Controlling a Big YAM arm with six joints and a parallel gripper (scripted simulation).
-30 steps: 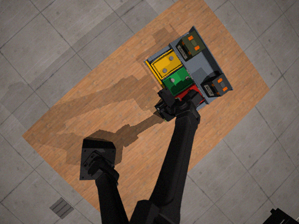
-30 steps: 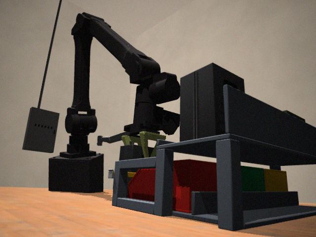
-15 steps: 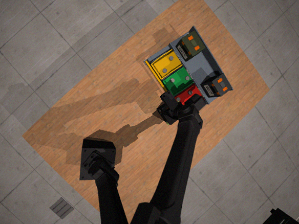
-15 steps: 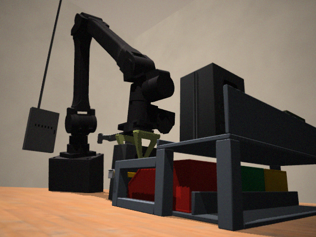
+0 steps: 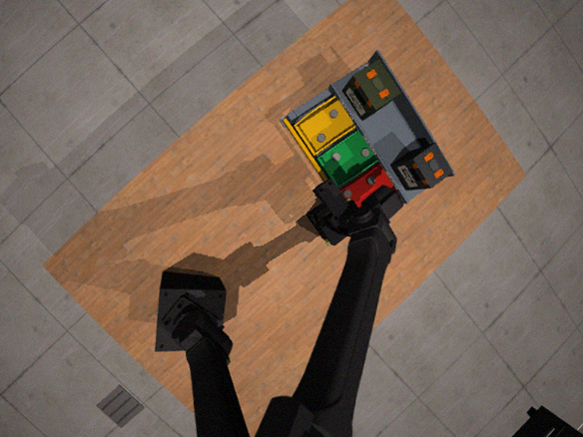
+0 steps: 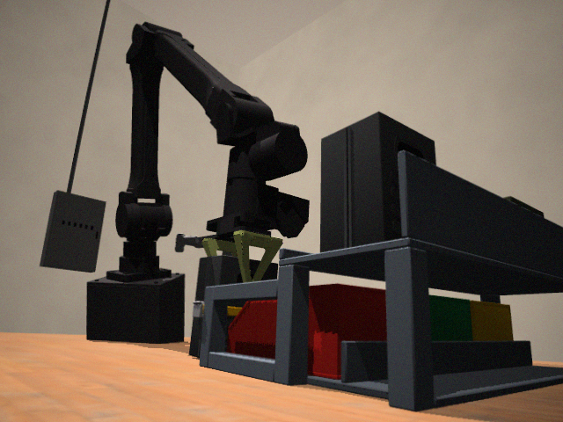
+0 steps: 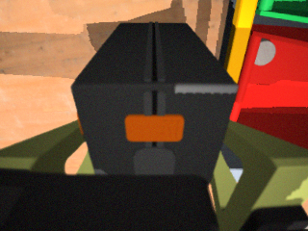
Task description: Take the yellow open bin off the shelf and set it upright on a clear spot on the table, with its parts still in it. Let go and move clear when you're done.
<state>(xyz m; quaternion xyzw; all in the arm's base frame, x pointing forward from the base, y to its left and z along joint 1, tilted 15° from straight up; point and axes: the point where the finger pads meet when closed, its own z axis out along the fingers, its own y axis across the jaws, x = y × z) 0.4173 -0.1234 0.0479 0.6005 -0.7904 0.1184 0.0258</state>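
Note:
The yellow open bin (image 5: 323,126) (image 6: 491,320) sits on the lower level of the grey shelf (image 5: 391,124) (image 6: 290,317), at the end farthest from my gripper, with two grey round parts in it. A green bin (image 5: 345,160) (image 6: 448,317) and a red bin (image 5: 371,186) (image 6: 345,317) (image 7: 274,87) stand beside it. My gripper (image 5: 333,218) (image 6: 240,258) (image 7: 154,115) is in front of the red bin, shut on a dark case with an orange latch (image 5: 329,195) (image 6: 223,274) (image 7: 154,82). The case fills the wrist view between the olive fingers.
Two more dark cases (image 5: 372,87) (image 5: 422,166) stand on the shelf's top level; one shows in the low side view (image 6: 363,181). A yellow strip (image 5: 302,147) (image 7: 243,34) runs along the shelf's front. The robot base (image 5: 189,306) (image 6: 136,309) stands on the wooden table (image 5: 178,203) (image 6: 91,386).

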